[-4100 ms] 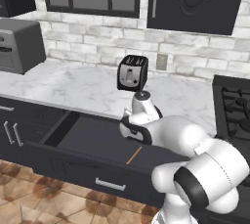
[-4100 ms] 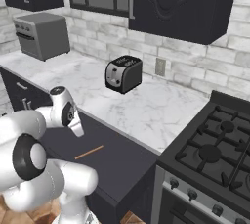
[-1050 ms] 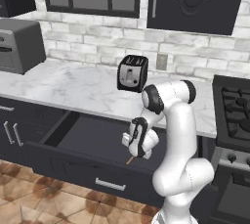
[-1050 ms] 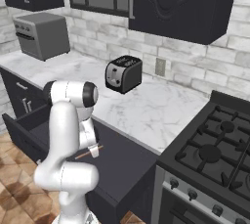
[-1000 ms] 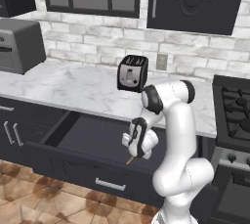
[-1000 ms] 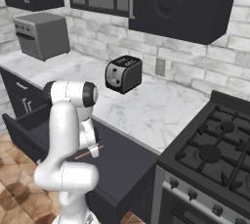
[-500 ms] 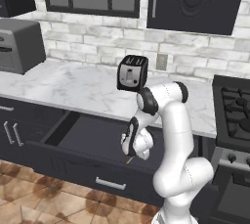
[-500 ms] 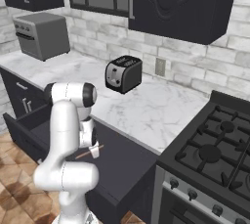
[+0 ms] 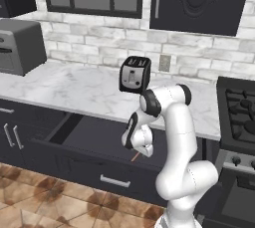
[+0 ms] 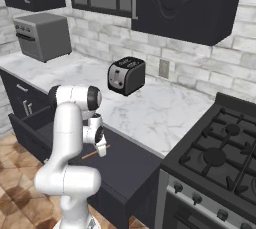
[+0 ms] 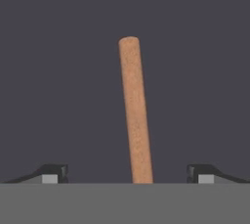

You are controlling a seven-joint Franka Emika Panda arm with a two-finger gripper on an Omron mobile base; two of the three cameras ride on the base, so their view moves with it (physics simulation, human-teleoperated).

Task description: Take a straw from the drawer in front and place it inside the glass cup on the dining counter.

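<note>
The dark drawer (image 9: 79, 166) (image 10: 131, 172) stands pulled out under the marble worktop. On its floor lies the straw (image 9: 135, 157) (image 10: 89, 154) (image 11: 135, 115), a thin orange-brown stick. My gripper (image 9: 140, 150) (image 10: 100, 148) (image 11: 128, 174) points down into the drawer right over the straw's far part. It is open, and in the hand view the straw runs up between the two wide-apart fingertips (image 11: 51, 173) without touching either. The glass cup and the dining counter are out of view.
A black toaster (image 9: 134, 74) (image 10: 126, 75) sits on the marble worktop (image 9: 74, 92) (image 10: 165, 115) behind the drawer. A grey oven box (image 9: 17, 45) (image 10: 42, 35) stands at the left, and a gas stove (image 9: 239, 107) (image 10: 220, 155) at the right. Dark wall cabinets hang above.
The arm has leaned further left and the hand has sunk lower into the drawer, closer over the straw. The straw has moved a little toward the worktop with the drawer.
</note>
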